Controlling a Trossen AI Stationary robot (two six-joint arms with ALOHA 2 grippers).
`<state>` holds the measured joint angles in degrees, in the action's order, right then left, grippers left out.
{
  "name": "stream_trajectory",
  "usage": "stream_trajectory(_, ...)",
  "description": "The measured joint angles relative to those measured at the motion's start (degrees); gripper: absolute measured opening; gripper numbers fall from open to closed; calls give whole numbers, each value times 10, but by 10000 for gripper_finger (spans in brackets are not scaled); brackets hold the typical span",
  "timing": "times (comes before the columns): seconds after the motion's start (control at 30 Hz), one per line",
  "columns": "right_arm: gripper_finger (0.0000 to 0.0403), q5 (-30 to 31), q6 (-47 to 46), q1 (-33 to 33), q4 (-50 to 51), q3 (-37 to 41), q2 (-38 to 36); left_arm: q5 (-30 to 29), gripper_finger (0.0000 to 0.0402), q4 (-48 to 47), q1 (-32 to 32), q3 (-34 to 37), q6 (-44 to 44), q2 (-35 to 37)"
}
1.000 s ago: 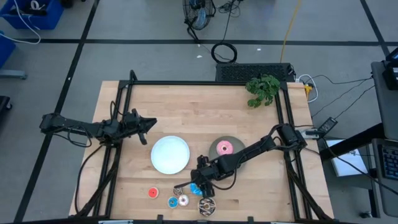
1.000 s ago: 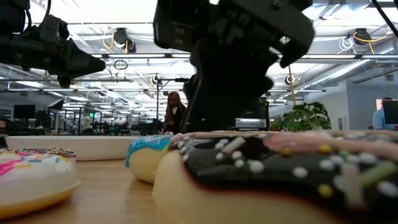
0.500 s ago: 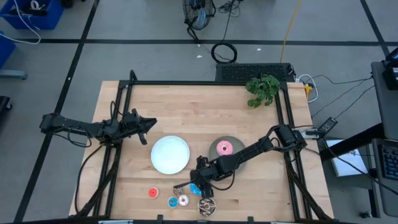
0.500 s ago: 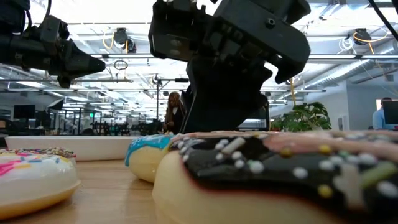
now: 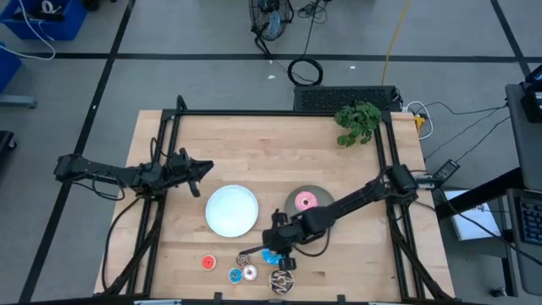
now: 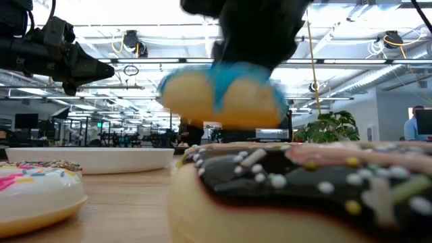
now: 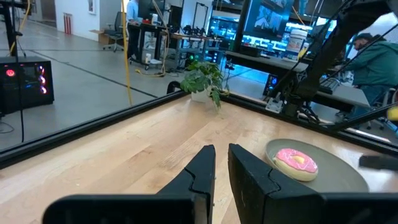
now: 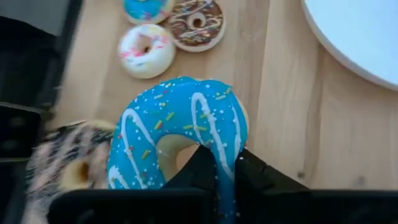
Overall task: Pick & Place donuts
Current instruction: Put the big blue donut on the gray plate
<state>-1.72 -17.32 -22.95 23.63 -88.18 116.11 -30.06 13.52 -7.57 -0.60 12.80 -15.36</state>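
You get even, bright overhead light on the desk (image 5: pixel 254 161) in the high view, with soft shadows. In the low view, ceiling strip lights glare, the lifted blue donut (image 6: pixel 223 98) is motion-blurred, and the near brown-sprinkled donut (image 6: pixel 304 192) is out of focus.

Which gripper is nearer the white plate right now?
Right. The right gripper, shut on the blue donut, sits just off the white plate's near-right rim; the left gripper waits farther off, beyond its far-left rim.

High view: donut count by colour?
Pink donut: 1
Blue donuts: 2, one held by right gripper
Brown donuts: 2
Red donut: 1
White donut: 1
Total: 7
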Motion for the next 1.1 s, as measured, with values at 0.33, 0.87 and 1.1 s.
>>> stream_trajectory(0.33, 8, 1, -62, -41, 112, 0, -135, 0, 51, -2, 0, 0, -1, 0)
stream_trajectory(0.87, 10, 108, -106, -83, 238, -1, -238, 0, 51, 0, 0, 0, -11, 0)
stream_trajectory(1.1, 10, 108, -109, -83, 259, -1, -238, 0, 51, 0, 0, 0, -11, 0)
